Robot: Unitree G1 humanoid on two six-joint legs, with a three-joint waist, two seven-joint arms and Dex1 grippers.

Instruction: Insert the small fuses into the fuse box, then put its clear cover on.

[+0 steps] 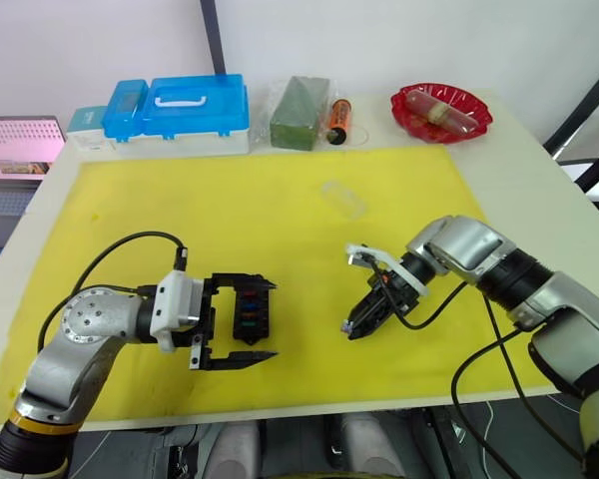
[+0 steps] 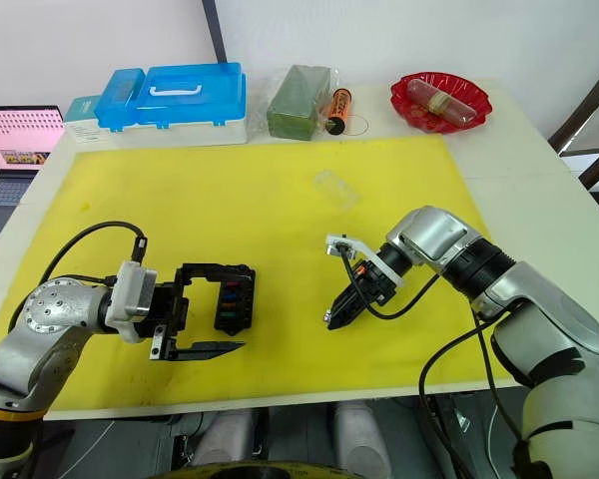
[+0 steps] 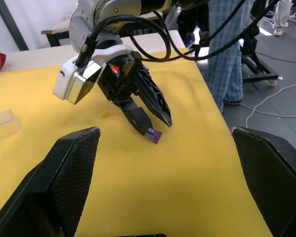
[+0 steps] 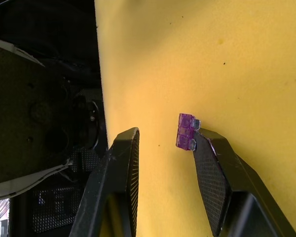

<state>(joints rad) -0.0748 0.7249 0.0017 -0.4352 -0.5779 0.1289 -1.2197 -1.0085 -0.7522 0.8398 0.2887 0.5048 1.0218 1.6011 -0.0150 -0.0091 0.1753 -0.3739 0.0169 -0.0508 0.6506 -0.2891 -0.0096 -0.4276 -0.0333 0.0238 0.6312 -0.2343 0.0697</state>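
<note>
Left gripper [image 1: 262, 322]: fingers spread wide and gripping nothing, both above the fuse box, well clear of the yellow mat near the front edge.
Fuse box [image 1: 248, 315]: black block lying on the mat below the left gripper's two fingers; blue, green and red fuses sit in its slots. The fingers are not touching it.
Right gripper [image 4: 163, 143]: tipped down at the mat, across from the left gripper, with a clear gap between the fingers, not clamped on anything.
Purple fuse [image 4: 186, 131]: lying on the mat right at the tip of one right-gripper finger, seemingly touching it, with the other finger standing apart from it. The left wrist view has it at the fingertips too.
Yellow mat [image 1: 280, 200]: covers most of the table, with both grippers over its near half.
Clear cover [image 1: 343, 199]: lying on the mat beyond the right gripper, well apart from it and from the fuse box.
Green block [image 1: 300, 112]: in clear wrap, past the mat's far edge, with an orange tube [image 1: 339, 119] just beside it.
Blue-lidded case [image 1: 195, 112]: at the far edge, beyond the left gripper.
Red dish [image 1: 440, 111]: far corner, beyond the right gripper.
Laptop [image 2: 16, 142]: off the table's far left side.
Person [image 3: 237, 44]: legs visible standing past the table edge in the left wrist view.
</note>
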